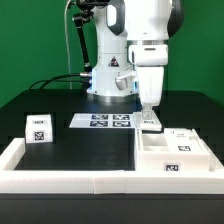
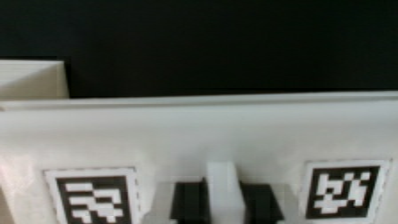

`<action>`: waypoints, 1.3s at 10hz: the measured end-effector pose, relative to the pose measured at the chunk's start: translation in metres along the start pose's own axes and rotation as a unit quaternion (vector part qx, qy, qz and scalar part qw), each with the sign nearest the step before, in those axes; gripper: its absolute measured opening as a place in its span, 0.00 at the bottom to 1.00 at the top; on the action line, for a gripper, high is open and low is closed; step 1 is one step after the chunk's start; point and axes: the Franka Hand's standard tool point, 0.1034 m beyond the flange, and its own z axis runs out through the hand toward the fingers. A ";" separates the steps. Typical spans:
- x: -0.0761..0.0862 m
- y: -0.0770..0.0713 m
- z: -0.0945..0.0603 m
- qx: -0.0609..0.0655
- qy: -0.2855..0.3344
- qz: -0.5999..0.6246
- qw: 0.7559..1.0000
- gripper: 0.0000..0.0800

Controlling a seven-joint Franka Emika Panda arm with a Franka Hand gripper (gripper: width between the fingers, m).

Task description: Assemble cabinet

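Observation:
The white cabinet body (image 1: 172, 152) lies at the exterior view's right, its recessed compartments and tags facing up. My gripper (image 1: 148, 112) reaches straight down just behind it, onto a white tagged cabinet piece (image 1: 150, 125). In the wrist view this piece (image 2: 214, 130) fills the lower half of the frame, with a tag on either side. My gripper (image 2: 221, 206) has its dark fingers (image 2: 187, 203) closed against a thin white rib of the piece. A small white tagged insert piece (image 1: 38, 127) stands alone at the exterior view's left.
The marker board (image 1: 105, 121) lies flat in front of the robot base. A low white border frame (image 1: 60, 178) runs along the front and the left edge of the black table. Another white part (image 2: 32, 78) shows beyond the held piece in the wrist view.

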 end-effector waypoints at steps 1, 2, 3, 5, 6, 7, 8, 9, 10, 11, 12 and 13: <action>0.001 0.001 0.001 0.000 0.001 0.003 1.000 0.09; 0.000 0.001 0.001 0.000 0.001 0.004 1.000 0.09; 0.000 0.001 0.001 0.001 0.001 0.004 1.000 0.09; -0.001 0.002 0.002 0.002 0.000 0.005 1.000 0.09; -0.001 0.005 0.002 0.003 -0.001 0.005 1.000 0.09; -0.001 0.010 0.001 0.002 -0.001 0.006 1.000 0.09; -0.001 0.011 0.002 0.002 -0.001 0.006 1.000 0.09; -0.001 0.010 0.002 0.003 -0.001 0.006 1.000 0.09; -0.001 0.010 0.002 0.003 -0.001 0.006 1.000 0.09; 0.000 0.010 0.003 0.003 0.000 0.006 1.000 0.09; 0.000 0.008 0.006 0.006 0.000 0.006 1.000 0.09; -0.003 0.009 0.006 0.006 0.000 0.002 1.000 0.09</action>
